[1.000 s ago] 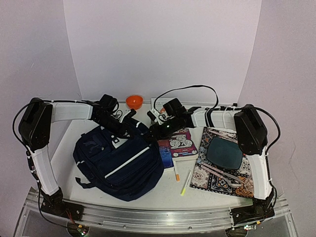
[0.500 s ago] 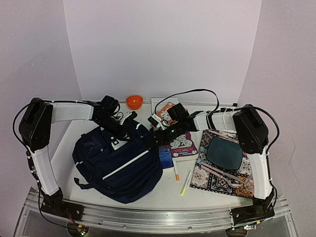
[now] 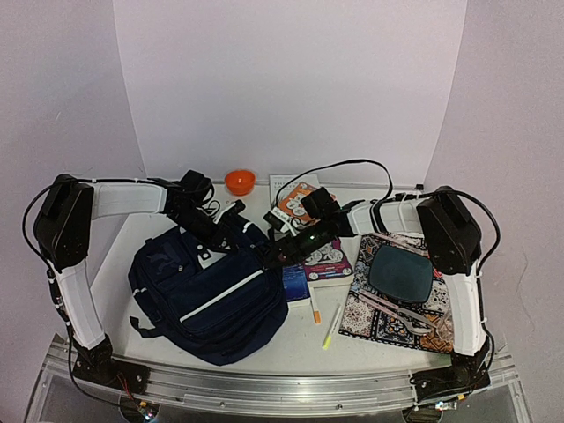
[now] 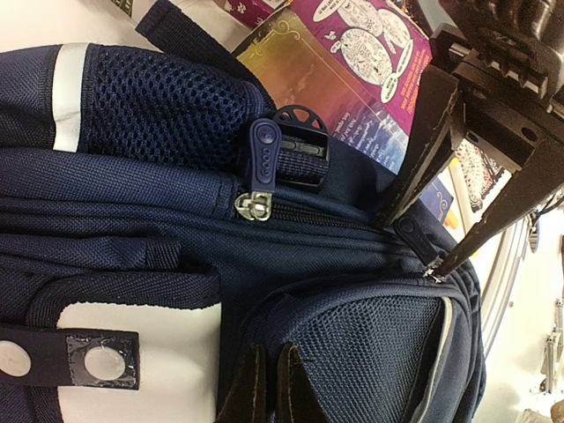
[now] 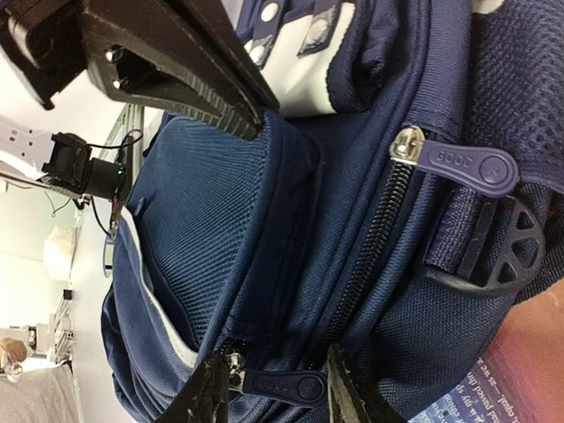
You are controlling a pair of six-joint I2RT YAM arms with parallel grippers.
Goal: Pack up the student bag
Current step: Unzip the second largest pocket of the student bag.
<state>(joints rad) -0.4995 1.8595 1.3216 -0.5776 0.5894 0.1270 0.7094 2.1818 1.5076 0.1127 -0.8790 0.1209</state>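
The student bag is navy with a pale trim line and lies flat on the left half of the table. My left gripper is at its top edge. Its fingers are shut, pinching a fold of the bag's fabric beside the mesh pocket. My right gripper is at the bag's upper right corner. It stands open, its fingers astride a navy zip pull that lies lengthwise between them, almost touching both. A second zip pull sits on the other, closed zip track.
Right of the bag lie a purple comic book, a blue booklet, an orange-tipped marker and a yellow pen. A patterned mat holds a dark oval dish. At the back stand an orange bowl and a card pack.
My right gripper has moved left and down onto the bag's corner, and its jaws have narrowed around the zip pull. The bag has shifted slightly left. The left gripper keeps its pinch.
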